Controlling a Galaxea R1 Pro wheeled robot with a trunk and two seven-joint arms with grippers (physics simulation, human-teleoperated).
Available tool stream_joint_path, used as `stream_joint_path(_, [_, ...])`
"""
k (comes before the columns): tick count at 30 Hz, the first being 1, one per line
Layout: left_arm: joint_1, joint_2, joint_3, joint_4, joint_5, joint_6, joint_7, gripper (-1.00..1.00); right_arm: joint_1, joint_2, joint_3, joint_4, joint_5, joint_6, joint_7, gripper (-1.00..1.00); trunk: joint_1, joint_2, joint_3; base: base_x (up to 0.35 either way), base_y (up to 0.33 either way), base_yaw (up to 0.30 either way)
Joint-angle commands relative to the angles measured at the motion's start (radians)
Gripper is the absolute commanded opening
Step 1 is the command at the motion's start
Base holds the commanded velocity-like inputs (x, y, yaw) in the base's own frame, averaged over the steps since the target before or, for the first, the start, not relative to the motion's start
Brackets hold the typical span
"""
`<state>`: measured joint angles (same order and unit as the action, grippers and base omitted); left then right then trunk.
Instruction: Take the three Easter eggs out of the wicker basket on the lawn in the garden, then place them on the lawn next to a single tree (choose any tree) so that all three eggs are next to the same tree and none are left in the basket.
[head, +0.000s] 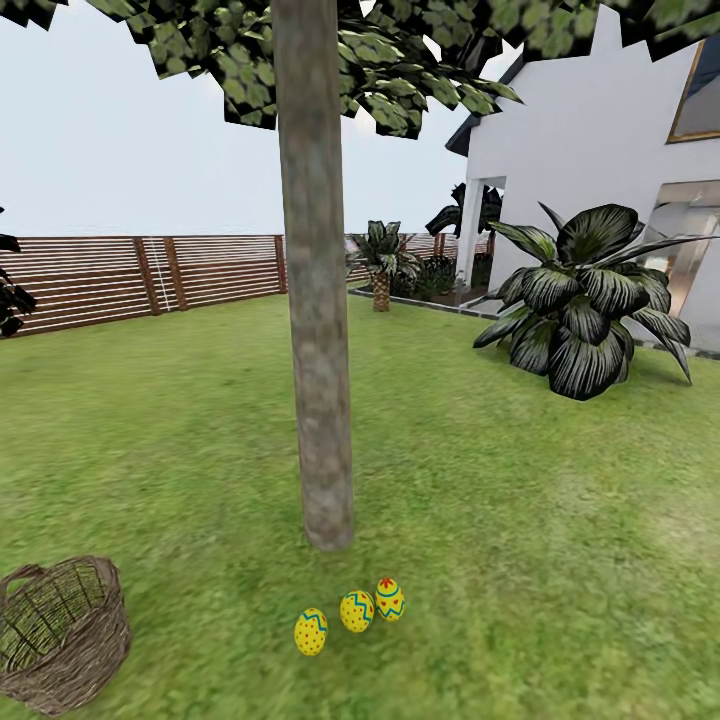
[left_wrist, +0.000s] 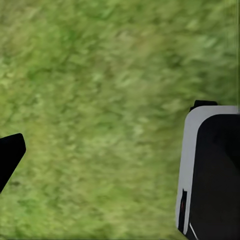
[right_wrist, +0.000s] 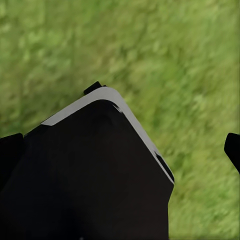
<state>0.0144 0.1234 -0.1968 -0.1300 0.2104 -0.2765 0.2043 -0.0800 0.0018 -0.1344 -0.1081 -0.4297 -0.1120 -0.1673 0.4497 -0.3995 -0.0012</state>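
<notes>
Wicker basket (head: 62, 632) on the lawn (head: 540, 520) at lower left of head view; inside shows only weave, contents not certain. Three Easter eggs (head: 356, 610) lie in a row on the grass just before the tree (head: 316, 300), apart from the basket. Open grass all round; fence (head: 140, 278) and white house (head: 590, 150) well back. No writing legible. Both grippers' opening: cannot tell from wrist views.

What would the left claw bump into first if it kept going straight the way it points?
Most likely the lawn. The left wrist view looks along the claw's fingers onto bare grass, with nothing between. How far off the grass lies is hard to judge.
</notes>
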Motion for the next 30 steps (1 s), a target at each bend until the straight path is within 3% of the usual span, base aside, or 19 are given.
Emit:
stream_joint_path(1, [0.001,-0.001,-0.009,-0.002,0.008,0.0,0.004,1.0,0.0,0.0,-0.007,0.0,0.001,-0.004,0.0,1.0,0.0,-0.001,0.0,0.0,0.0,0.0])
stream_joint_path(16, [0.0,-0.002,-0.007,-0.005,0.009,0.006,0.004,1.0,0.0,0.0,-0.007,0.001,0.002,-0.003,0.0,1.0,0.0,-0.001,0.0,0.0,0.0,0.0])
stream_joint_path(23, [-0.004,-0.029,-0.009,-0.009,0.01,0.005,0.004,1.0,0.0,0.0,-0.007,0.001,0.002,-0.003,0.0,1.0,0.0,-0.001,0.0,0.0,0.0,0.0])
stream_joint_path(30, [-0.004,-0.035,-0.008,-0.007,0.009,0.006,0.004,1.0,-0.001,0.0,-0.007,0.001,0.002,-0.003,0.0,1.0,0.0,-0.001,0.0,0.0,0.0,0.0])
